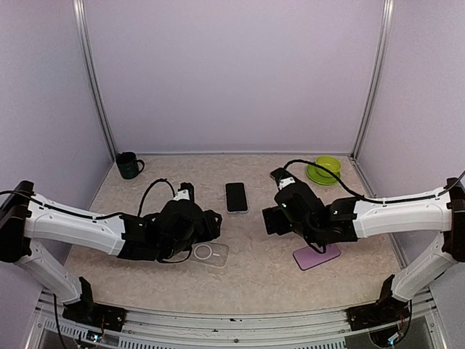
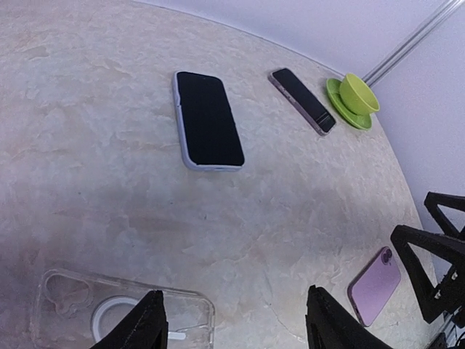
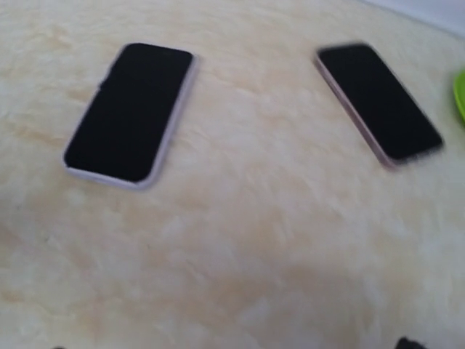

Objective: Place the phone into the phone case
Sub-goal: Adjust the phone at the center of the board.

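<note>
Because two phones lie face up beyond the case point(image 1: 211, 253), the likeliest slip is a grab at the wrong one. The near phone point(image 1: 236, 197) sits just past the case and a little to its right, while the far phone point(image 1: 278, 175) lies well off to the case's right and further back. A flat, thin phone may also skid away when the fingers close on its edges. The clear case looks light, so pressing a phone in could push it along the table unless the other arm pins it. The left gripper point(image 2: 238, 323) hangs over the case's right end with its jaws well apart and nothing between them. One of its fingers point(image 2: 145, 327) is above the case's edge and could knock it. The right gripper point(image 1: 270, 219) is to the right of the case, jaws spread wide and empty. With both arms reaching toward the near phone, they could clash. By count there are two phones and one clear case. One purple slab point(image 1: 316, 256) lies right of the case, and I cannot tell if it is a case or a phone's back. There is also one cup point(image 1: 328, 164) on one saucer point(image 1: 316, 176) far right of the case, and one mug point(image 1: 129, 165) far to the case's left.
</note>
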### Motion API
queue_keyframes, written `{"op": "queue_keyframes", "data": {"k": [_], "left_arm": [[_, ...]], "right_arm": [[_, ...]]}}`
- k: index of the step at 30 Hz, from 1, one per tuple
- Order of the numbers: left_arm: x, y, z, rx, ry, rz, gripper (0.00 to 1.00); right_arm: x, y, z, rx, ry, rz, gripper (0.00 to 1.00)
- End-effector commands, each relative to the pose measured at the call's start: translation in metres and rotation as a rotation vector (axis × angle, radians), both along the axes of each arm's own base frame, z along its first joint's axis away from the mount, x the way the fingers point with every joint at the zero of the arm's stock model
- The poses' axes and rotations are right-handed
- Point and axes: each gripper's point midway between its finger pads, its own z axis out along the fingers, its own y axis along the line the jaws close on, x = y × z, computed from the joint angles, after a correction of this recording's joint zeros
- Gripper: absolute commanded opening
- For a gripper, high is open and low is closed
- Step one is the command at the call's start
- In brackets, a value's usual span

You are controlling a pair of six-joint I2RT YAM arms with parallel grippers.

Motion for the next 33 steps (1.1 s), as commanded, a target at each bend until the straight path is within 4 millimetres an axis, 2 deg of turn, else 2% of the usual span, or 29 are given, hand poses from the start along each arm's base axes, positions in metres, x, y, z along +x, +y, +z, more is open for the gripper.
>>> {"op": "queue_keyframes", "data": {"k": [1, 4, 6, 11, 18, 24, 33], "left_arm": [[0.005, -0.038, 0.02, -0.021, -0.056, -0.096, 0.64], [0.006, -0.056, 0.02, -0.018, -0.065, -0.145, 0.63], [0.007, -0.069, 0.018, -0.016, -0.071, -0.182, 0.63], [0.006, -0.1, 0.016, -0.027, -0.085, -0.279, 0.63], [0.005, -0.133, 0.013, -0.048, -0.091, -0.371, 0.63], [0.004, -0.142, 0.009, -0.051, -0.082, -0.397, 0.63], [0.001, -0.138, 0.006, -0.054, -0.074, -0.394, 0.62]], "right_arm": [[-0.008, -0.043, -0.013, 0.105, 0.086, -0.193, 0.94], [-0.015, -0.071, -0.032, 0.115, 0.18, -0.314, 0.91], [-0.022, -0.082, -0.041, 0.106, 0.221, -0.371, 0.91], [-0.04, -0.098, -0.063, 0.111, 0.333, -0.489, 0.92], [-0.061, -0.12, -0.079, 0.216, 0.386, -0.622, 0.93], [-0.075, -0.133, -0.093, 0.319, 0.439, -0.687, 0.98], [-0.078, -0.149, -0.11, 0.354, 0.467, -0.777, 1.0]]}}
